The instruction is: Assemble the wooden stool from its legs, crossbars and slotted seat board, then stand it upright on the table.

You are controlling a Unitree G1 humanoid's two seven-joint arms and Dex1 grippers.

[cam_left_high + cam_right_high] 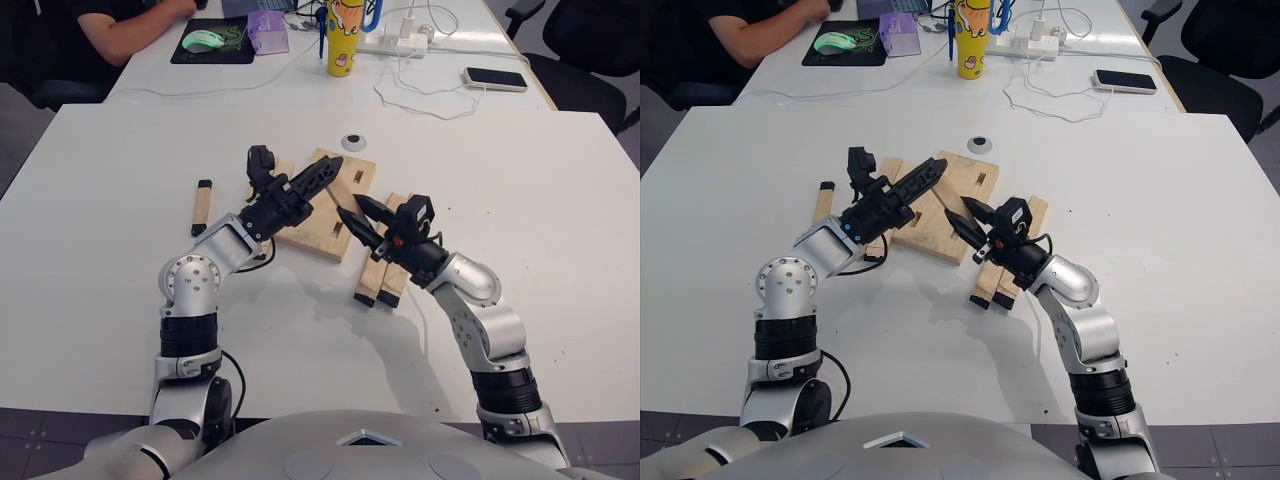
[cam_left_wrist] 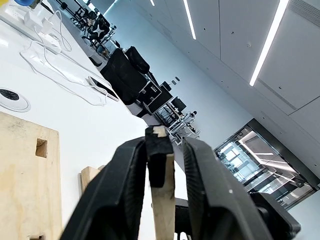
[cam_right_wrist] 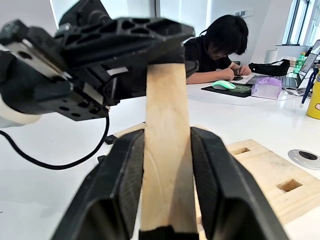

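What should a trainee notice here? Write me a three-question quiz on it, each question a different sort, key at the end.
1. True or false: the seat board lies flat on the table.
2. The right gripper has its jaws shut on: A) a wooden piece; B) a phone; C) nothing.
3. Fill in: the short bar, lying to the robot's left of the seat board, is ___ by either gripper.
Key: 1 true; 2 A; 3 untouched.
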